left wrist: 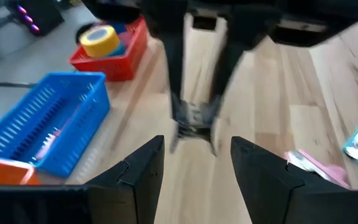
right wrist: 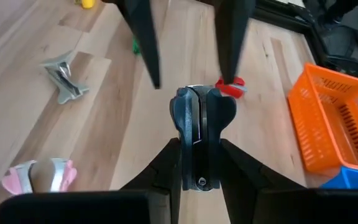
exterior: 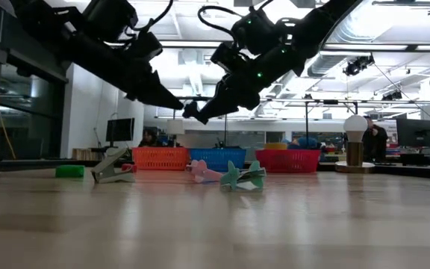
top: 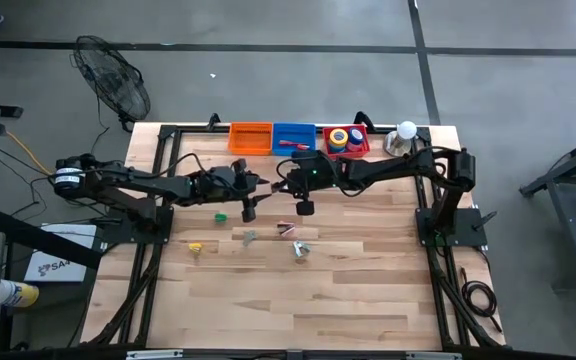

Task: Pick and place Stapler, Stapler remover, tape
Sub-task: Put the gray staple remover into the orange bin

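The left end effector (top: pixel 249 212) hangs open and empty beside the blue basket (top: pixel 293 138); the right end effector (top: pixel 305 207) grips a dark stapler (right wrist: pixel 197 134) remover, its long side pointing down; the blue basket sits just behind it, nearer the right arm.

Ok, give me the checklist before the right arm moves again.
1. Right hand grip: ok, shut on the dark stapler remover.
2. Left hand free: ok, open and empty.
3. Gap between the two hands: cannot tell; the left fingers sit close in front of the held remover.
4. Height above the table: ok, both hands hang well above it in the low view.
5. Blue basket has room: ok, mostly bare floor.
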